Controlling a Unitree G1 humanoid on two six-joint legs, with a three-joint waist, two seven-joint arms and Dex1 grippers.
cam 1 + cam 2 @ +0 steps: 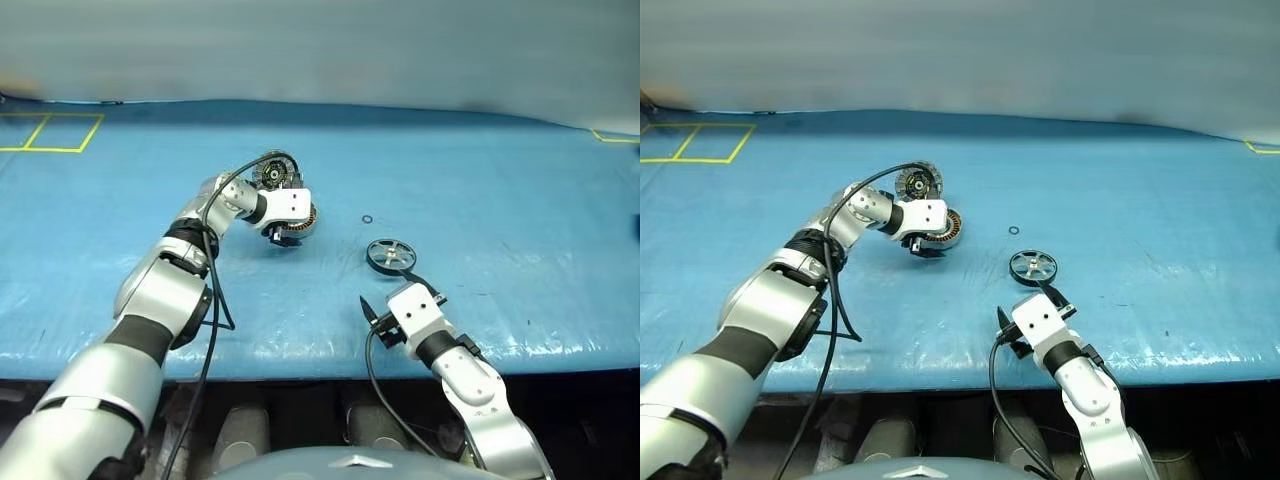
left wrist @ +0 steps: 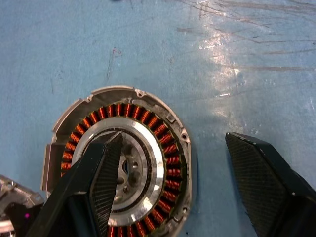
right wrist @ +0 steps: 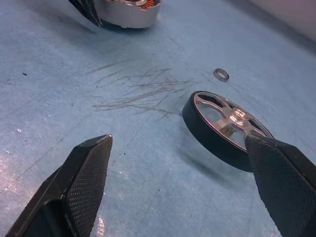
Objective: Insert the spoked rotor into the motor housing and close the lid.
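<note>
Copper-wound motor housing (image 2: 123,168) is straddled by the wide left pincer (image 2: 177,182), lid (image 1: 917,183) raised behind. Beside the housing, the spoked rotor (image 3: 224,126) should be gripped squarely across its rim by the wide, empty right pincer (image 3: 185,187).

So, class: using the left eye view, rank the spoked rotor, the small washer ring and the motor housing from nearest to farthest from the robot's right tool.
1. The spoked rotor, lying on the blue table just ahead of the right tool.
2. The small washer ring, farther back beyond the rotor.
3. The motor housing, off to the left, under the left tool.
</note>
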